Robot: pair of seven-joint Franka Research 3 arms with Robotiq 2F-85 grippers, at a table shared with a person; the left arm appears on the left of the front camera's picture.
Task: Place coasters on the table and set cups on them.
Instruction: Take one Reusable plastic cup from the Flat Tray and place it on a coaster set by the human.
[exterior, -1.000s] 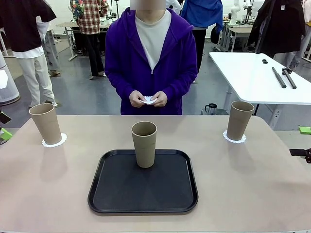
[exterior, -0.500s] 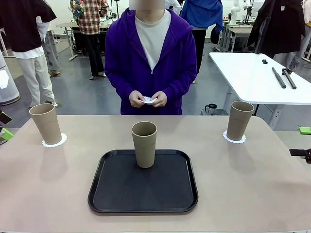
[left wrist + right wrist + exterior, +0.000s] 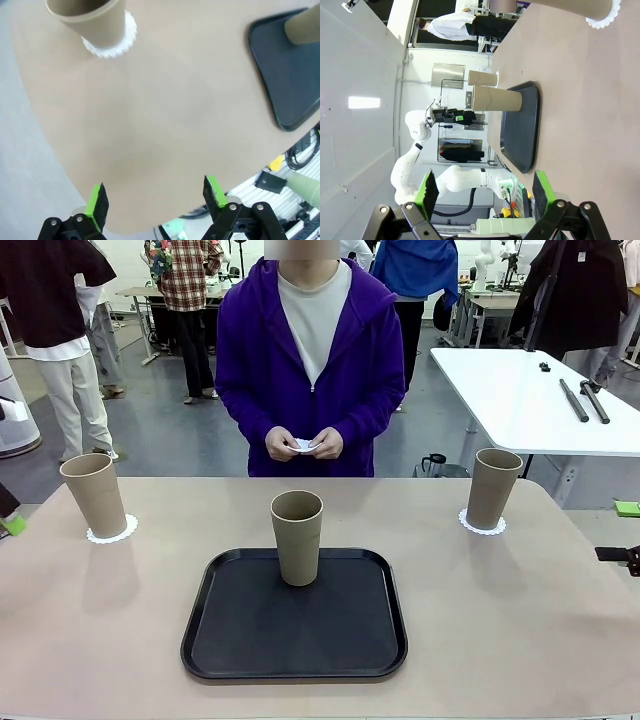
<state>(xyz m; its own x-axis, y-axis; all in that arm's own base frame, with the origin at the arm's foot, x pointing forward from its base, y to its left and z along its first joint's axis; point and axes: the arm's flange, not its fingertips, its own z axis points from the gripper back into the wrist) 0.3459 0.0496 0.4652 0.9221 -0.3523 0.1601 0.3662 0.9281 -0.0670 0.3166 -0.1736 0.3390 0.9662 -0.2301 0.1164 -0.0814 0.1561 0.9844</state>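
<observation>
Three tan cups stand on the beige table (image 3: 520,620). The left cup (image 3: 94,495) rests on a lacy white coaster (image 3: 111,530), and the right cup (image 3: 494,488) on another coaster (image 3: 482,523). The middle cup (image 3: 297,537) stands on the black tray (image 3: 295,625). The person across the table holds a white coaster (image 3: 305,446) in both hands. My left gripper (image 3: 155,197) hangs open over the table's edge, well short of the left cup (image 3: 87,15) and its coaster (image 3: 112,45). My right gripper (image 3: 485,191) is open too, off the table's side, facing the tray cup (image 3: 497,98).
A sliver of the left gripper (image 3: 8,515) shows at the front view's left edge, and part of the right one (image 3: 620,553) at the right edge. A white table (image 3: 540,400) with dark tools stands behind on the right. People stand in the background.
The left gripper's tip at the front view's left edge has shifted slightly downward. The cups, the coasters and the person's hands have stayed put.
</observation>
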